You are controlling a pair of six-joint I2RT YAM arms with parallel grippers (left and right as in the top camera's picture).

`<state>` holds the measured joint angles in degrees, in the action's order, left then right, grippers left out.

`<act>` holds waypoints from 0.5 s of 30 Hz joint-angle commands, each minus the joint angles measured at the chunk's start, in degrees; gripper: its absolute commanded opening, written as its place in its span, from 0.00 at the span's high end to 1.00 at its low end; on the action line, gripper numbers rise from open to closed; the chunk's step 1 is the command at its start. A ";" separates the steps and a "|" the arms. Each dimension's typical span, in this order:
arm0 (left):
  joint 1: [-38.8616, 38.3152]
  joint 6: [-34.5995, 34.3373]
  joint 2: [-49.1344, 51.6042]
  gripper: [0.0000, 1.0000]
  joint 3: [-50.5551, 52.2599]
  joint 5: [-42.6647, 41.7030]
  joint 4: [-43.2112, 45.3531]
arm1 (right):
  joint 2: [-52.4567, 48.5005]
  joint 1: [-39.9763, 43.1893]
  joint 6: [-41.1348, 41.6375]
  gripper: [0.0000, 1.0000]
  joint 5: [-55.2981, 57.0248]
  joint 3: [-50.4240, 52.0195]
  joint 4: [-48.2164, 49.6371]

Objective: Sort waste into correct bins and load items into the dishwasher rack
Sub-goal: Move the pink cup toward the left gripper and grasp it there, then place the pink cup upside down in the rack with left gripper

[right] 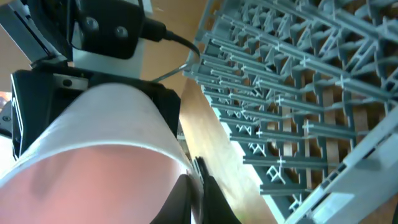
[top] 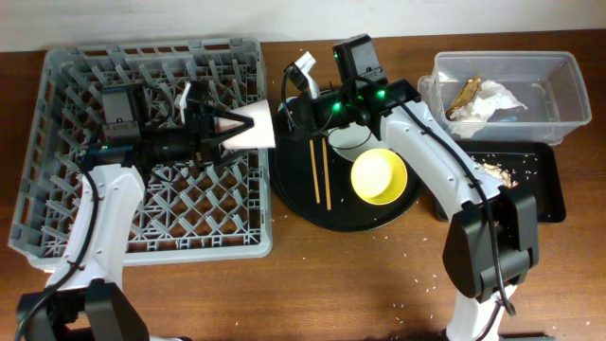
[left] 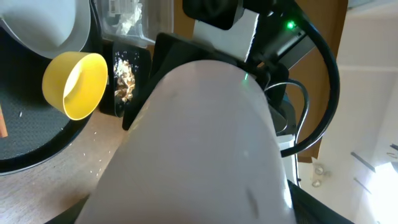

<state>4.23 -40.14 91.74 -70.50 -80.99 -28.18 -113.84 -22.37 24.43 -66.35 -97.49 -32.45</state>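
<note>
The left gripper is open around the base of the pink cup, held sideways over the dishwasher rack's right edge. The right gripper holds it by its rim.

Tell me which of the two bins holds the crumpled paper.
The clear tub at the back right: the crumpled paper lies inside it. The flat black tray in front of it holds shredded scraps instead.

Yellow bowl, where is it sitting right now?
In the overhead view the yellow bowl sits on the round black tray, right of the grey rack, with the chopsticks lying just to its left.
</note>
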 commanded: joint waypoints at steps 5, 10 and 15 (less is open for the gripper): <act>-0.31 0.26 0.39 0.19 -0.59 1.79 0.59 | -0.92 -0.94 -3.15 0.96 -0.74 0.22 -1.16; -0.31 0.26 0.39 0.20 -0.59 1.79 0.59 | -0.92 -0.92 -4.48 0.96 -2.54 0.22 -1.25; -0.31 0.26 0.39 0.41 -0.59 2.69 0.79 | -0.92 -0.92 -5.55 0.96 -3.93 0.22 -1.25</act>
<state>4.21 -40.25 91.77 -70.52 -79.13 -27.55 -113.86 -22.48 20.69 -68.12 -97.49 -33.76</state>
